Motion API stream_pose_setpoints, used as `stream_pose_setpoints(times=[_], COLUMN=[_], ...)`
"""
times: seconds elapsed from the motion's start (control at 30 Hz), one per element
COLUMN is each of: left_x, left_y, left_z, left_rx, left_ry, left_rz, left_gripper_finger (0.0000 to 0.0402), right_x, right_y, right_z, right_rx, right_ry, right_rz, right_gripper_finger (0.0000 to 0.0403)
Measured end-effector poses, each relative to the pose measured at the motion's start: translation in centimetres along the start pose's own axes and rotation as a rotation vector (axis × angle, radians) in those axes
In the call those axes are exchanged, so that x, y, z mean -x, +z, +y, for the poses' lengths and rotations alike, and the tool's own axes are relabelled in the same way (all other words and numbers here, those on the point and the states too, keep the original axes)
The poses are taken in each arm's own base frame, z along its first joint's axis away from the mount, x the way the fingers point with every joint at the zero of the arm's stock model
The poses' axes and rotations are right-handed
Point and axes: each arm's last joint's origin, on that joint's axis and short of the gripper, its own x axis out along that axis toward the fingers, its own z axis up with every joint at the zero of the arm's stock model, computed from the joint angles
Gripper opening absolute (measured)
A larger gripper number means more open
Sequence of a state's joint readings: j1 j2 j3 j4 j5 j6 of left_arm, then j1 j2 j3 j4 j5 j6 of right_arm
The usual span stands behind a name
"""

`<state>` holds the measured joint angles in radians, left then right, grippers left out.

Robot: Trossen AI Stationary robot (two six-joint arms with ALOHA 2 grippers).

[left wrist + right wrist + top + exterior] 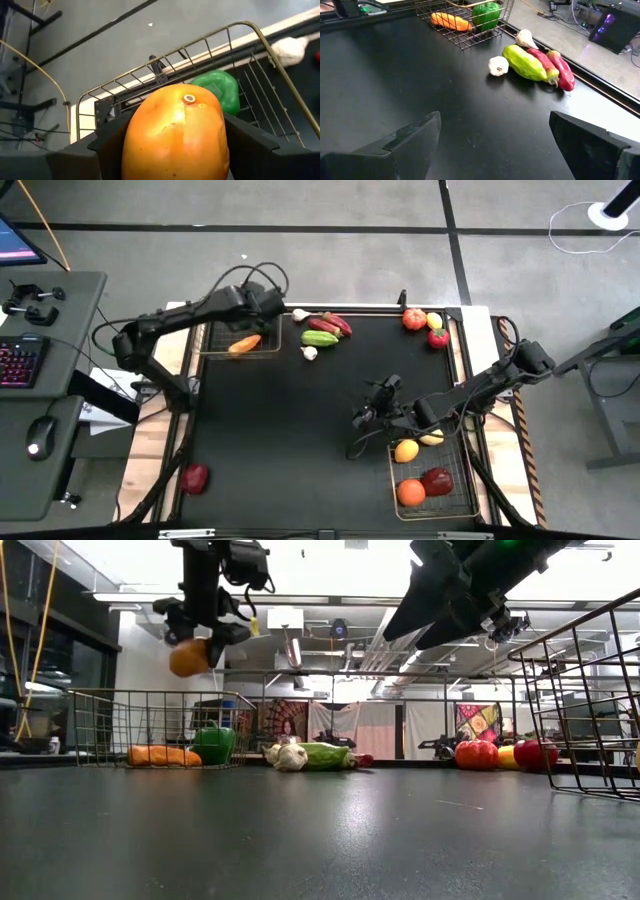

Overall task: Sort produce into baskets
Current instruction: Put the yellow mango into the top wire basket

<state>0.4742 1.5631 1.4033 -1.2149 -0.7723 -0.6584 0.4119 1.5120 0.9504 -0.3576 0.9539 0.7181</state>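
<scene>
Several pieces already lie in the two baskets, while the left claw (pixel 196 635) holds an orange fruit (pixel 175 132) above the copper basket (pixel 240 352), the right claw (pixel 365 417) gapes empty, and more produce waits on the surface (pixel 290 430) beside that basket.

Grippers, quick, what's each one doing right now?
Left gripper: holding an orange fruit above the coppery basket.
Right gripper: open, empty.

An orange fruit (pixel 175 132) is being held between the two dark fingers (pixel 107 145) of the left gripper (pixel 175 150), filling the foreground. Beyond it, a wire basket (pixel 200 42) with a coppery rim is being shown, with a green pepper (pixel 220 90) lying inside. A white garlic (pixel 290 48) is being glimpsed outside the basket's rim.
</scene>
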Motion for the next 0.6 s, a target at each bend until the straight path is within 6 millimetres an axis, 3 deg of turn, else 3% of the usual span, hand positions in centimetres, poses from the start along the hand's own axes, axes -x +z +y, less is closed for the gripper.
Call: stream_pose_setpoints(times=[0.33, 0.6], left_x=[0.07, 0.08], left_y=[0.15, 0.27], left_z=[-0.25, -0.54], left_rx=[-0.029, -0.049], left_ry=[-0.026, -0.086], left_rz=[-0.011, 0.004], left_gripper_finger=[0.0269, 0.0342], right_x=[0.00, 0.00], right_y=[0.00, 0.01], right_z=[0.00, 0.01], right_rx=[0.000, -0.001], right_ry=[0.000, 0.000], right_rz=[0.000, -0.001], right_gripper_finger=[0.0367, 0.0367])
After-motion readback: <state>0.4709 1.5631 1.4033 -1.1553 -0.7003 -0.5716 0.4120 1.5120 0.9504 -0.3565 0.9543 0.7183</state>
